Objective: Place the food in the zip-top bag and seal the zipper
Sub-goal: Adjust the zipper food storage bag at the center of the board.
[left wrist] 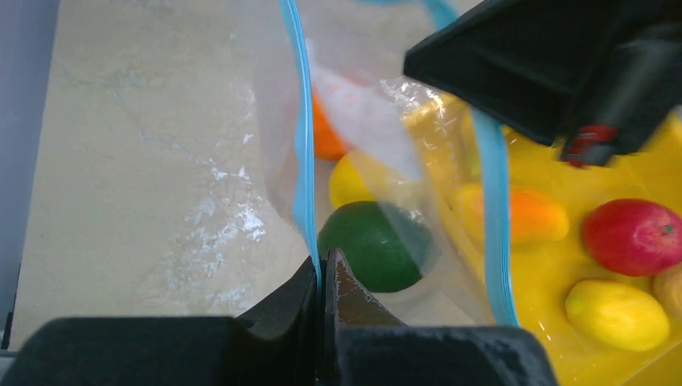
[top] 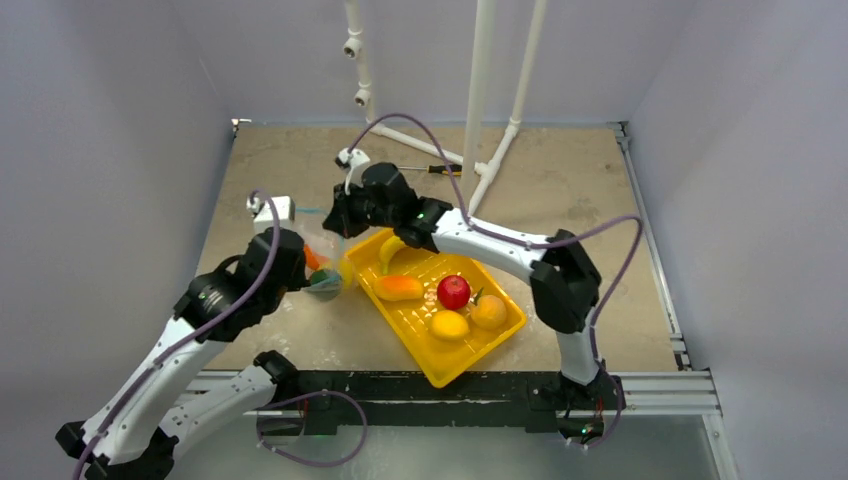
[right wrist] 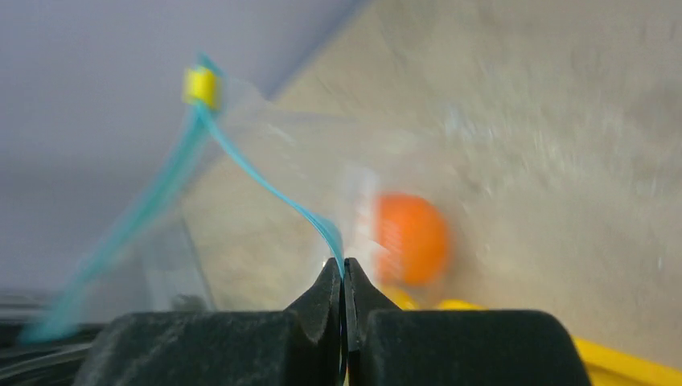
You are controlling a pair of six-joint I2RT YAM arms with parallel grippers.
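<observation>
Top external view, left claw (left wrist: 325,259) stretched forward, right claw (right wrist: 344,267) stretched over tray (top: 441,376), both pinching zipper (left wrist: 304,161).

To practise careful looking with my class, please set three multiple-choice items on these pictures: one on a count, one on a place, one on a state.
1. How many fruits lie in the yellow tray? A five; B two; C nine.
2. Where is the green avocado? A in the yellow tray; B beside the screwdriver; C inside the clear bag.
3. How is the bag's mouth? A zipped shut; B held open by both claws; C lying flat, untouched.
Answers: 1 A, banana, mango, apple, lemon and an orange fruit lie there. 2 C, it shows through the plastic. 3 B, the left claw and right claw each pinch the teal zipper, its strips apart.
</observation>
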